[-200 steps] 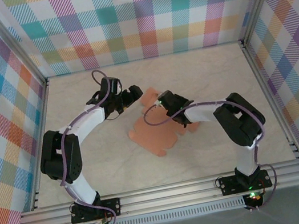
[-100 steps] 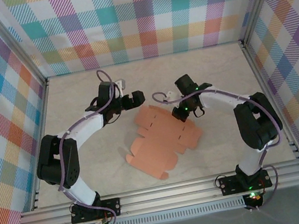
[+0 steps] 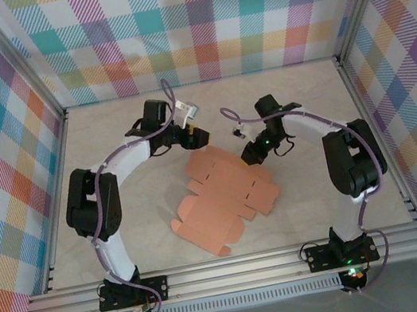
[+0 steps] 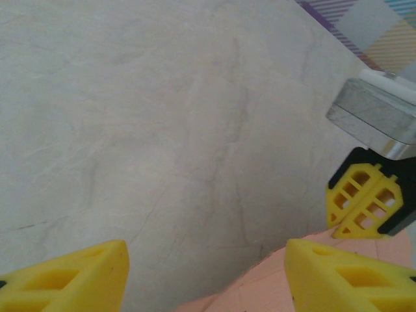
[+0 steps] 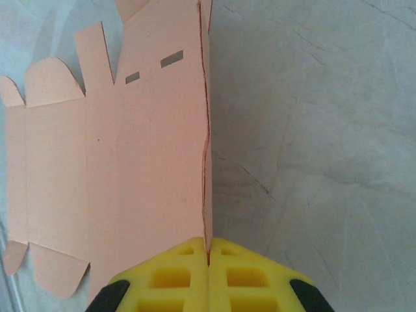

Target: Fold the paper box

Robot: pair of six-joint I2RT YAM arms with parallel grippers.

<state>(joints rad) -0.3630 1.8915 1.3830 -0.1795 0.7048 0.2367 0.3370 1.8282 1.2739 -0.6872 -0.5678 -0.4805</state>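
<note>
We see the paper box [image 3: 223, 195] as a flat die-cut sheet of salmon-orange card. It lies unfolded on the pale marbled table [image 3: 123, 219], about midway between the two arms and turned at an angle to the table edges. From the right wrist camera the paper box [image 5: 130, 149] spreads out to the left, with faint crease lines running along it, two small slots [image 5: 172, 60] near its far end, and rounded tabs [image 5: 45, 81] along its outer side. Its right-hand edge looks slightly raised and runs straight down into the seam between the yellow fingers of the right gripper [image 5: 208, 250], which are pressed tightly together, so we take it that they pinch the card at that edge. From above, the right gripper [image 3: 255, 156] sits partway along the sheet's far right edge, with its arm arching in from the right. The left gripper [image 3: 198, 135] hovers just beyond the sheet's far edge, a little to the left of the other. Through its own wrist camera the left gripper [image 4: 205, 276] has its jaws standing wide apart and holding nothing, with bare table and one corner of the paper box [image 4: 260, 289] between them. The right gripper [image 4: 363, 209] shows in that same view, its closed tips down at the card. Plaid walls [image 3: 193, 21] in pastel colours surround the table on three sides, and an aluminium rail [image 3: 236, 268] crosses the near edge where both arm bases are bolted.
</note>
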